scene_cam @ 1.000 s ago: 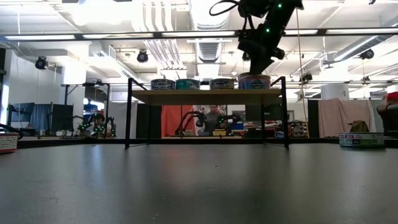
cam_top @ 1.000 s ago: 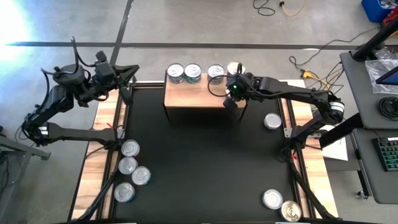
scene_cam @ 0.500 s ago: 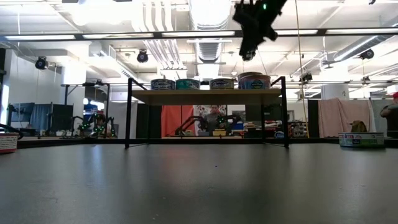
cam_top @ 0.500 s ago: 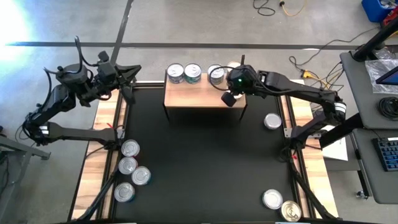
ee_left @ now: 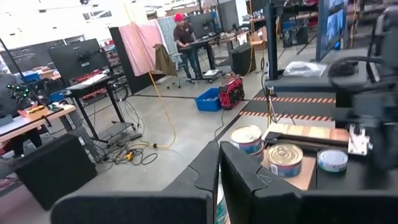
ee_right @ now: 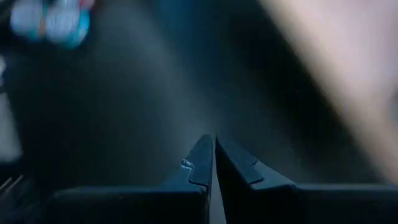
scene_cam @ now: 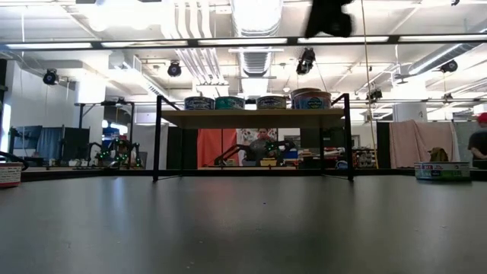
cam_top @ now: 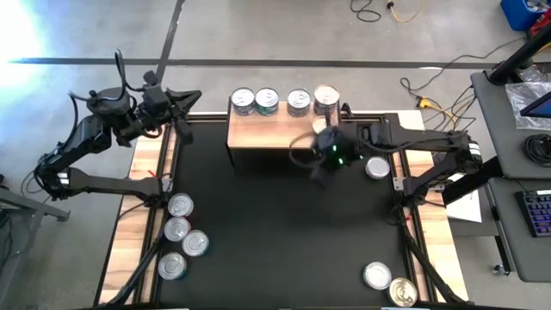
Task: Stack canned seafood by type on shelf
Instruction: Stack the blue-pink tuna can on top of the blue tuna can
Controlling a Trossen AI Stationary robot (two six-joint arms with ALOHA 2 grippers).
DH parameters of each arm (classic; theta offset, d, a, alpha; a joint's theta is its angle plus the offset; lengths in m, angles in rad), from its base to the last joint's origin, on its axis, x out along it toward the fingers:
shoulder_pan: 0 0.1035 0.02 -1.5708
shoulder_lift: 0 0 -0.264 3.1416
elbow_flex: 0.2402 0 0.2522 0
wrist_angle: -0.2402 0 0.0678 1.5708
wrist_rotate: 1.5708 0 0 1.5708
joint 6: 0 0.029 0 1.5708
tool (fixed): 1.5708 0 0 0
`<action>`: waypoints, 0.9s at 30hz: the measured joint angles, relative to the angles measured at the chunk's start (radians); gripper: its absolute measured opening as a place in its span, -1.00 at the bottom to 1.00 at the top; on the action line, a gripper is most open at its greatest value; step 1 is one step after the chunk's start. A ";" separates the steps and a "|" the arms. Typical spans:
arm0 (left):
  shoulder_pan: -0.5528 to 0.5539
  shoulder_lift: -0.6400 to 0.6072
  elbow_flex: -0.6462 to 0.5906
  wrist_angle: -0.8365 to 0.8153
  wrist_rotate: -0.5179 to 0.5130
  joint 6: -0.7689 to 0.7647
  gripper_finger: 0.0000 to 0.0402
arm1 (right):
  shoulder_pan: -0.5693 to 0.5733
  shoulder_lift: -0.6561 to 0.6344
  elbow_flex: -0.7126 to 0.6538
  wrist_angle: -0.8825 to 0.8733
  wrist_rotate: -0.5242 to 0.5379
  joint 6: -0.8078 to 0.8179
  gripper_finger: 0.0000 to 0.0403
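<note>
The right gripper (cam_top: 320,175) hangs over the black mat (cam_top: 275,232) just in front of the shelf (cam_top: 275,136), its two fingers (ee_right: 200,163) pressed together and holding nothing. The left gripper (cam_top: 176,131) waits above the mat's far left corner, beside the shelf's left end, likewise closed and empty, as the meeting fingers (ee_left: 214,171) in its wrist view show.

Work done, as far as can be judged: the shelf stands at the far edge of the mat and carries four tin positions in a row along its back. From left to right these are a first tin (cam_top: 244,100), a teal-labelled tin (cam_top: 267,101), a third tin (cam_top: 299,101) and a right-end position (cam_top: 326,96). In the low view the right-end position (scene_cam: 310,99) stands a little taller than its neighbours and may be two tins stacked; this cannot be told for certain.

Work left: seven tins lie loose on the mat. Four form a left-hand cluster (cam_top: 180,205) (cam_top: 176,228) (cam_top: 195,243) (cam_top: 172,266) near the front left. One tin (cam_top: 376,167) sits alone at the right edge, near the right arm. Two more, one silver (cam_top: 377,275) and one gold-topped (cam_top: 402,292), rest at the front right corner.

The task appears to be roughly a third complete.
</note>
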 joint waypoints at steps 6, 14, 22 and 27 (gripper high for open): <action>0.000 0.020 0.000 -0.014 0.000 0.022 -1.00 | 0.200 0.000 -0.076 -0.161 -0.071 0.313 -0.94; -0.001 0.053 0.000 -0.015 0.004 0.019 -1.00 | 0.541 0.038 -0.292 -0.065 -0.324 0.701 -0.94; -0.001 0.053 -0.001 -0.007 0.005 0.044 -1.00 | 0.821 0.080 -0.409 0.099 -0.652 1.148 -0.94; 0.000 0.053 -0.001 0.034 0.004 0.067 -1.00 | 0.946 0.127 -0.518 0.428 -0.653 1.321 -0.94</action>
